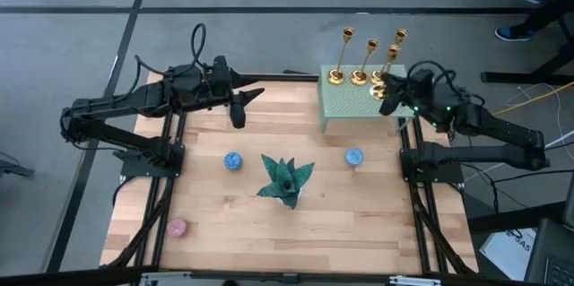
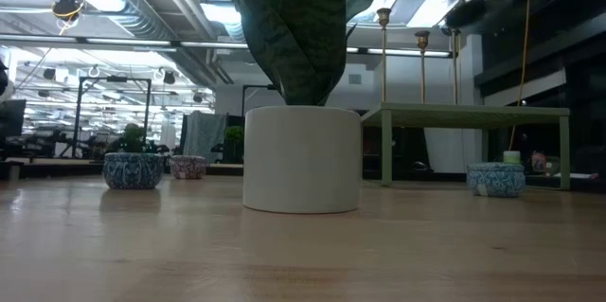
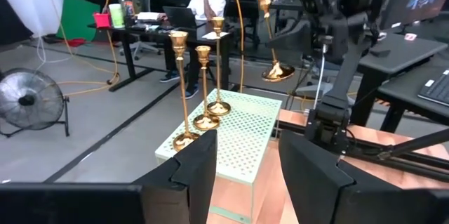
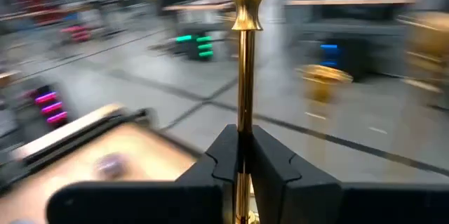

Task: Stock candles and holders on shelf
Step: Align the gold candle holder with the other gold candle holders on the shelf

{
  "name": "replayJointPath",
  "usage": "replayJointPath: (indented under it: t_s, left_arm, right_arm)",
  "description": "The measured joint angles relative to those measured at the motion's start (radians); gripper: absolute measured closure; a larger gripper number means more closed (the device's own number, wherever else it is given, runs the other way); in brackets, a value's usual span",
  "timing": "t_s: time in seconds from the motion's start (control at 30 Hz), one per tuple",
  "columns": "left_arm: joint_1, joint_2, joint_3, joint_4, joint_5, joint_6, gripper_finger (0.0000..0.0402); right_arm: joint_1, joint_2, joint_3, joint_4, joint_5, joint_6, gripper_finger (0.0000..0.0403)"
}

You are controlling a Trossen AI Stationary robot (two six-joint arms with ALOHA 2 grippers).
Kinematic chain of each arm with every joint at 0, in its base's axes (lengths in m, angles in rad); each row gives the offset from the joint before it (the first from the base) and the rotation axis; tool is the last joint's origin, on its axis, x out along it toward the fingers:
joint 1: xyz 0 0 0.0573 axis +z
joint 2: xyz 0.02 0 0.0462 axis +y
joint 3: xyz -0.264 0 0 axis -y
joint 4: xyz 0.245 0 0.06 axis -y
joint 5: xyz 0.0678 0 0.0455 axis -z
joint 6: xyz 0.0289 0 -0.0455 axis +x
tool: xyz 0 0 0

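Wooden tabletop (image 1: 359, 205) holds blue candles. Right gripper (image 4: 242, 155) pinches a gold holder (image 3: 272, 34) above the green shelf (image 3: 242, 136); bumping three standing holders could topple them. Left gripper (image 1: 238, 117) waits, fingers spread.

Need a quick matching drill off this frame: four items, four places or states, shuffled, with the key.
Column 1:
1. pink candle
2. fourth holder
3. three holders
4. teal ornament

Column 2:
A. standing in a row along the shelf's far edge
B. middle of the table, between the two blue candles
C. lifted off the shelf, stem clamped in the right gripper
D. table's near left corner

Pairs: 1-D, 2-C, 3-A, 4-B
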Motion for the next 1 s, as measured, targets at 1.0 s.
replayJointPath:
  t_s: [1.0]
  left_arm:
    - [0.021,0.000,0.000,-0.017,-0.044,0.008,0.0256]
  right_arm:
    - [-0.111,-0.157,-0.428,0.087,0.684,0.135,0.0377]
